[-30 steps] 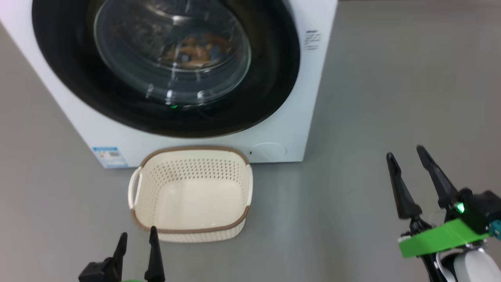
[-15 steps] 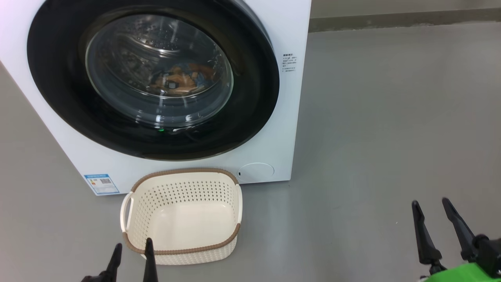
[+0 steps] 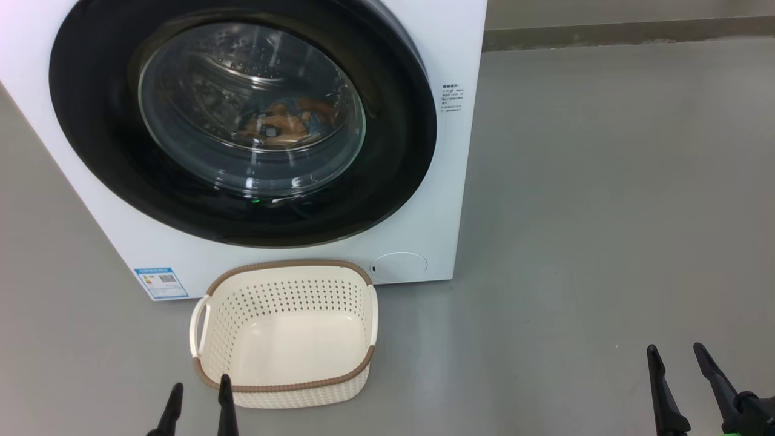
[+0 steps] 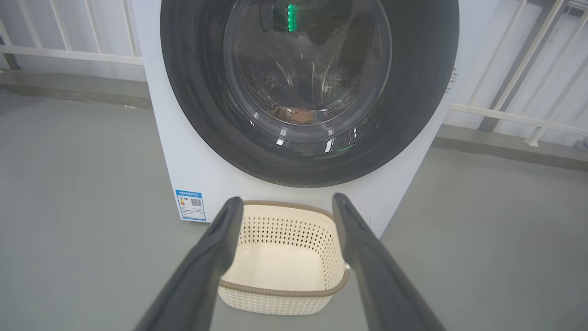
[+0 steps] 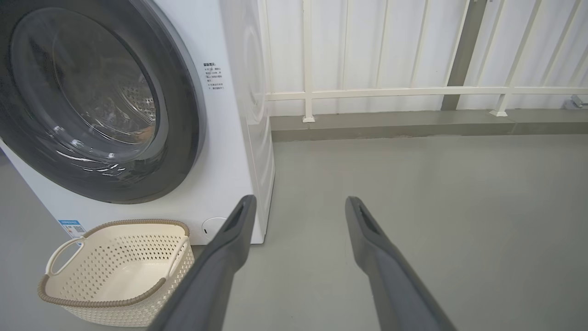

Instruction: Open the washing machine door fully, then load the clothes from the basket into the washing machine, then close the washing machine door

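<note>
Lowered, right tool (image 3: 674, 347) is cropped; clothes (image 3: 281, 124) blur behind washing machine door (image 3: 97, 121).

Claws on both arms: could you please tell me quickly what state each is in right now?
Left claw: open, holding nothing.
Right claw: open, holding nothing.

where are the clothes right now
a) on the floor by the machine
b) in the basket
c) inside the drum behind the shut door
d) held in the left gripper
c: orange and blue clothes show through the glass of the shut washing machine door, while the basket in front of it holds nothing.
</note>
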